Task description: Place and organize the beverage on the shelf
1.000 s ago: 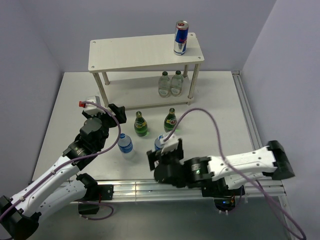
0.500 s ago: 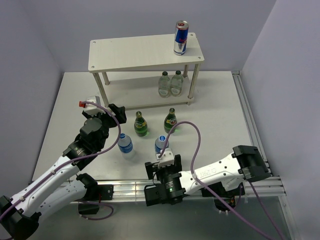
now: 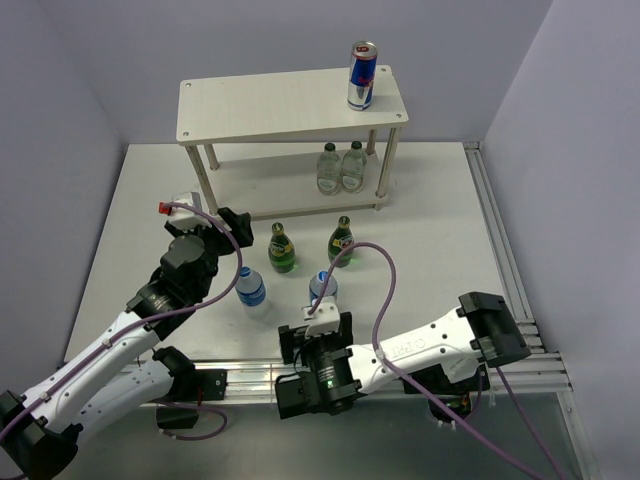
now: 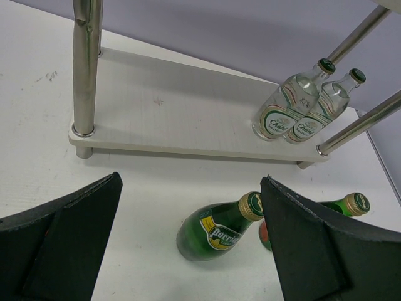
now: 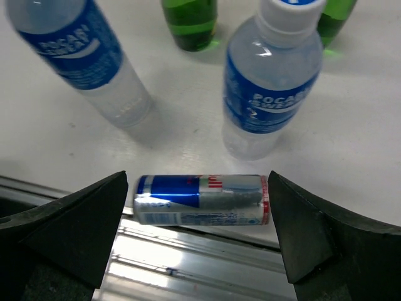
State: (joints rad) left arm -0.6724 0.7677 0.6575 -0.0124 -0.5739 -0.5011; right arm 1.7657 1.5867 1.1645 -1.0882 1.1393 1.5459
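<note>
the left gripper (image 4: 191, 182) hovers over the left half of the tabletop (image 3: 130, 250), pointed toward the shelf (image 3: 280, 105), its fingers spread wide with nothing between them. just right of it, toward the near edge, the left plastic bottle (image 3: 252, 292) stands upright with its blue cap and label. behind that, nearer the middle of the tabletop, stands the left green bottle (image 3: 283, 250), upright and apart from the others.

the shelf sits along the far edge. on its lower board, toward the right end, two clear glass bottles (image 4: 301, 106) with green caps stand touching side by side. on the top board, at the right end, the upright can (image 3: 361, 76) stands alone.

right of centre, the right plastic bottle (image 3: 322, 288) stands upright, and the right green bottle (image 3: 341, 240) stands behind it, toward the shelf.

the right gripper (image 5: 197, 188) slants forward over the near edge of the tabletop, just in front of the right plastic bottle. its fingers are spread wide at the lying can (image 5: 200, 199), which rests on its side at the very edge, along the metal rail (image 5: 188, 257). the left finger does not touch the can yet, but whether the right finger touches the can's end i cannot tell; it lies on the surface, not lifted.
</note>
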